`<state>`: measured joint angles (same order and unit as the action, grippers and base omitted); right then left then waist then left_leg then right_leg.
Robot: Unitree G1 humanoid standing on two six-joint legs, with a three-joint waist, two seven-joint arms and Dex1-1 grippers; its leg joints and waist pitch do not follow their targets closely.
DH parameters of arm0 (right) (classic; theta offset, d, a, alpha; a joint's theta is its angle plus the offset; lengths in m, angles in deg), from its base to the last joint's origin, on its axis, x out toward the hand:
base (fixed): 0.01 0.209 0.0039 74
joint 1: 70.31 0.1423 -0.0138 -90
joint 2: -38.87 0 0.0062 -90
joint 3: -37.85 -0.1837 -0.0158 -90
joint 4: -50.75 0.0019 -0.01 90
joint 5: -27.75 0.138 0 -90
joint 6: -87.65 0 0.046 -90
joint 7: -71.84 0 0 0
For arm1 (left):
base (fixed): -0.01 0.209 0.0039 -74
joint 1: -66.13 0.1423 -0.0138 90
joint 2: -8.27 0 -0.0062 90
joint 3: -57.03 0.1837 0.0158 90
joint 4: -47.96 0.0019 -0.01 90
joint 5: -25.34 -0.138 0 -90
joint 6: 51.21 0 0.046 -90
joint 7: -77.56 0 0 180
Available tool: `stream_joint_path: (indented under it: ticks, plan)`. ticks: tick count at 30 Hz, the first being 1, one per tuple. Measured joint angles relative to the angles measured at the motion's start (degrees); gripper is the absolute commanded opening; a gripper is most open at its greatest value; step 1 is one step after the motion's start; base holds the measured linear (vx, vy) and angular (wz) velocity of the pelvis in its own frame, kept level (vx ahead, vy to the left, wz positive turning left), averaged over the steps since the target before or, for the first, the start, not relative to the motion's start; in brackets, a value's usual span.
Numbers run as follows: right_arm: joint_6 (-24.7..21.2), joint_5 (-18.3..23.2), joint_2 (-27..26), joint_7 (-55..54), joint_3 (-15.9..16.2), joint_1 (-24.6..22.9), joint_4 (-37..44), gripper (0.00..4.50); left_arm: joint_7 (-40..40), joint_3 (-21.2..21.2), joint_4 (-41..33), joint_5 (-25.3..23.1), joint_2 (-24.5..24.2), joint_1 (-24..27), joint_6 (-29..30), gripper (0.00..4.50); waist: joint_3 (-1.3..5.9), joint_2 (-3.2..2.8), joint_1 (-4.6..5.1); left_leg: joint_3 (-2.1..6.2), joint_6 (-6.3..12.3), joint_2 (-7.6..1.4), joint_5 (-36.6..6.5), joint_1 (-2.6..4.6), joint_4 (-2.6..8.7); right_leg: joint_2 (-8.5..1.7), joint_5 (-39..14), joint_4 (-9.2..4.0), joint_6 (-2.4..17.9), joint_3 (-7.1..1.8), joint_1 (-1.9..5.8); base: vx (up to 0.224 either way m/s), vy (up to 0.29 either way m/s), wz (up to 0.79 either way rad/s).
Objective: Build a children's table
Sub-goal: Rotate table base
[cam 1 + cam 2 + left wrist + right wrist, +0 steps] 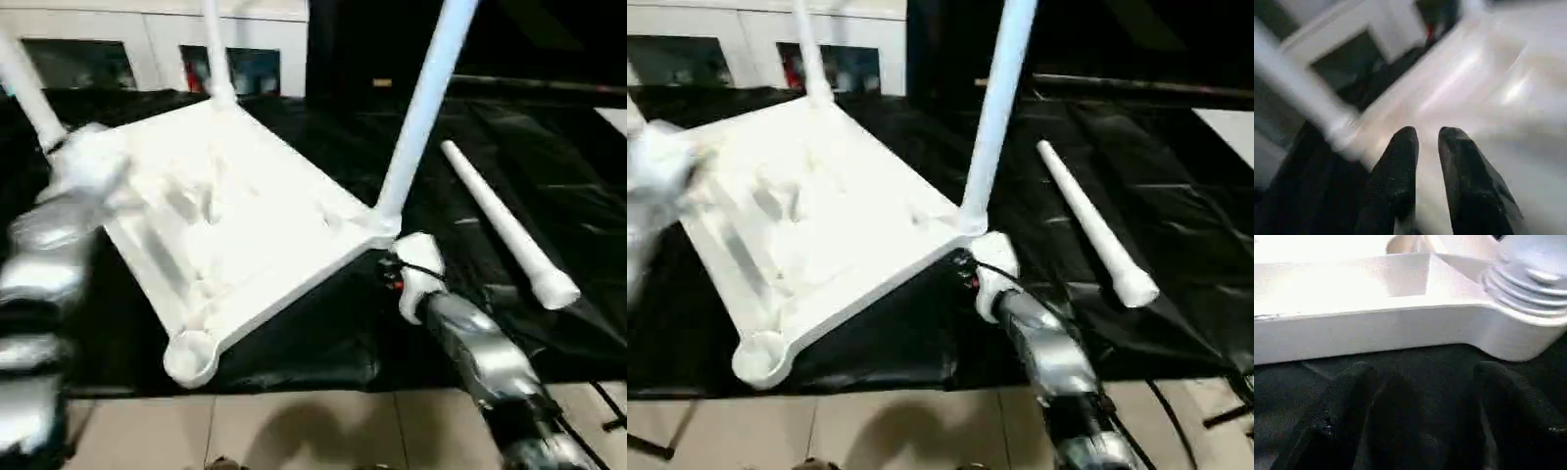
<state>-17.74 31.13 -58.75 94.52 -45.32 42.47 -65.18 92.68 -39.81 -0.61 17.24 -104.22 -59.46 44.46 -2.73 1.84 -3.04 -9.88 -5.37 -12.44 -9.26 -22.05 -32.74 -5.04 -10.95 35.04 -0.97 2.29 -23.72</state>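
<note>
Three legs (pixel 423 108) socketed in upturned tabletop (pixel 225 225), underside up for access; fourth leg (pixel 505 230) loose nearby. Left gripper (pixel 1427 147) narrow, right gripper (pixel 1418 396) wide, both empty.

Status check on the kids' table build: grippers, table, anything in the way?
Right gripper open, empty, just short of tabletop rim. Left gripper slightly parted over the top, holding nothing. Three legs seated, fourth leg loose on the black cover; near socket empty. No obstructions.

One upturned tabletop (pixel 235 225), three legs fitted in its sockets (pixel 423 108), one loose leg (pixel 505 227).
</note>
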Motion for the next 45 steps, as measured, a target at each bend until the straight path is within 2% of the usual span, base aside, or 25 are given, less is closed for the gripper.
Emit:
stream_joint_path:
  ticks: [1, 3, 5, 9, 13, 17, 24, 29, 34, 40, 42, 45]
  plan:
    - [0.0, -0.62, -0.4, -1.0, -0.02, 1.43, -1.91, 3.52, 0.15, 0.0, -0.74, -0.81, -1.65, 1.48, 1.53, 0.98, -0.03, 0.09, 0.11, -0.01, -0.03, -0.06, 0.02, -0.01, 0.0, 0.0, 0.01, 0.06, 0.01, -0.01, -0.05, 0.0, 0.0, 0.0]
    - [0.3, -1.16, -0.42, -2.17, -0.27, 3.15, -4.75, 3.52, 0.37, -0.02, -1.5, -1.98, -3.54, 3.37, 3.46, 0.98, -0.13, 0.46, -0.3, 0.0, -0.09, -0.11, 0.05, 0.0, 0.01, 0.03, 0.01, 0.07, 0.02, 0.05, -0.04, 0.0, 0.0, 0.0]
    - [0.78, -1.43, -0.79, -2.97, -0.24, 4.85, -7.44, 3.52, 0.76, 0.0, -2.4, -2.93, -4.73, 5.22, 5.37, 0.98, -0.18, 0.74, -0.69, -0.01, -0.17, -0.14, 0.1, -0.01, 0.01, 0.03, 0.01, 0.1, 0.02, 0.05, -0.01, 0.0, 0.0, 0.0]
    - [2.19, -1.88, -1.02, -3.63, -0.19, 7.59, -11.85, 3.52, 3.88, 0.76, -8.08, -3.49, -5.65, 9.25, 10.84, 0.98, -0.13, 1.16, -0.64, -0.03, -0.23, -0.16, 0.15, 0.02, -0.04, 0.03, 0.1, 0.16, 0.15, 0.03, 0.02, 0.0, 0.0, 0.0]
    - [3.84, -2.06, -1.53, -4.16, -0.29, 10.23, -16.32, 3.52, 9.03, 3.1, -15.58, -2.79, -6.29, 13.28, 17.61, 0.98, -0.14, 1.2, -0.42, -0.04, -0.27, -0.19, 0.17, 0.06, -0.04, 0.04, 0.18, 0.26, 0.26, 0.04, -0.01, 0.0, 0.0, 0.0]
    - [6.14, -2.17, -2.03, -4.83, -0.72, 12.7, -21.18, 3.52, 16.04, 3.38, -23.88, 3.44, -4.31, 16.51, 25.26, 0.98, -0.14, 1.2, -0.43, -0.03, -0.41, -0.29, 0.25, 0.08, -0.09, 0.27, 0.31, 0.38, 0.45, 0.04, -0.07, 0.0, 0.0, 0.0]
    - [8.6, -2.08, -2.73, -5.02, -1.6, 14.43, -24.96, 3.52, 29.83, 8.06, -40.21, 11.7, -5.78, 26.11, 29.23, 0.98, -0.17, 1.16, -0.4, 0.03, -0.51, -0.48, 0.3, 0.1, -0.1, 0.56, 0.35, 0.41, 0.51, 0.0, -0.13, 0.0, 0.0, 0.0]
    - [9.59, -2.03, -2.77, -4.89, -1.92, 15.02, -25.93, 3.52, 35.97, 8.7, -48.92, 17.9, -6.44, 29.43, 33.45, 0.98, -0.18, 1.13, -0.42, 0.04, -0.57, -0.48, 0.34, 0.09, -0.15, 0.59, 0.35, 0.57, 0.51, -0.03, -0.16, 0.0, 0.0, 0.0]
    - [10.66, -2.05, -2.98, -4.52, -1.92, 15.02, -26.11, 3.52, 37.55, 10.38, -51.67, 20.15, -3.38, 27.92, 33.99, 0.98, -0.3, 0.95, -0.43, 0.07, -0.57, -0.48, 0.34, 0.11, -0.35, 0.59, 0.36, 0.83, 0.53, -0.09, -0.15, 0.0, 0.0, 0.0]
    - [10.4, -2.14, -3.06, -5.48, -1.91, 14.87, -24.04, 3.52, 31.83, 15.83, -43.94, 16.93, 7.73, 21.1, 28.95, 0.98, -0.49, 0.61, -0.3, 0.1, -0.57, -0.47, 0.35, 0.05, -0.53, 0.61, 0.59, 0.99, 0.56, -0.16, -0.18, 0.0, 0.0, 0.0]
    - [7.9, -2.18, -1.64, -5.99, -1.93, 13.47, -19.06, 3.52, 28.67, 16.99, -38.92, 14.87, 10.61, 17.91, 25.73, 0.98, -0.48, 0.59, -0.33, 0.2, -0.57, -0.47, 0.35, 0.07, -0.55, 0.65, 0.67, 0.98, 0.53, -0.14, -0.14, 0.0, 0.0, 0.0]
    - [2.81, -3.33, 1.17, -6.82, -1.96, 11.94, -12.82, 3.52, 24.68, 17.65, -35.47, 12.73, 12.44, 16.05, 23.18, 0.98, -0.5, 0.39, -0.2, 0.22, -0.61, -0.48, 0.38, 0.05, -0.66, 0.67, 0.72, 0.99, 0.48, -0.16, -0.15, 0.0, 0.0, 0.0]
